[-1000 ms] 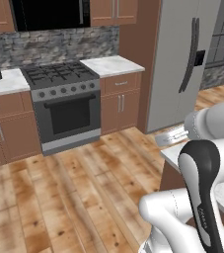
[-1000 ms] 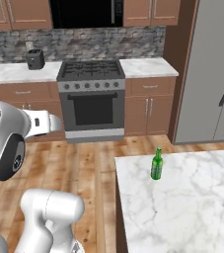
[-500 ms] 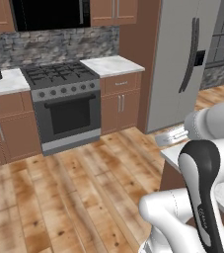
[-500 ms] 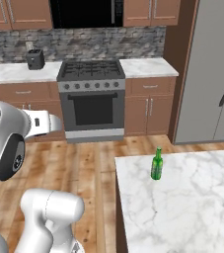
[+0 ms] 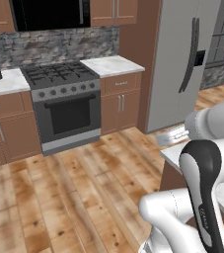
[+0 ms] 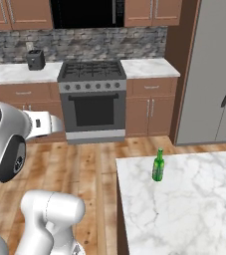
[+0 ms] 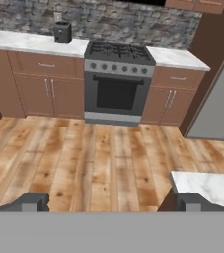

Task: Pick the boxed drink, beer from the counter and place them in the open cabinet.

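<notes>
Beer (image 6: pixel 158 166): slim green bottle, long neck, dark cap. Stands upright near the left edge of the marbled table (image 6: pixel 194 204). Hand (image 7: pixel 111 202) raised well clear of it, facing the stove (image 7: pixel 117 81); fingers (image 7: pixel 32 202) spread, holding nothing.

Beer (image 6: pixel 158 166): slim green bottle, upright near far-left corner of white marbled counter (image 6: pixel 194 209); nothing touching it.

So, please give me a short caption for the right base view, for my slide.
Green beer standing upright near the corner of the marbled counter, facing the stove.
</notes>
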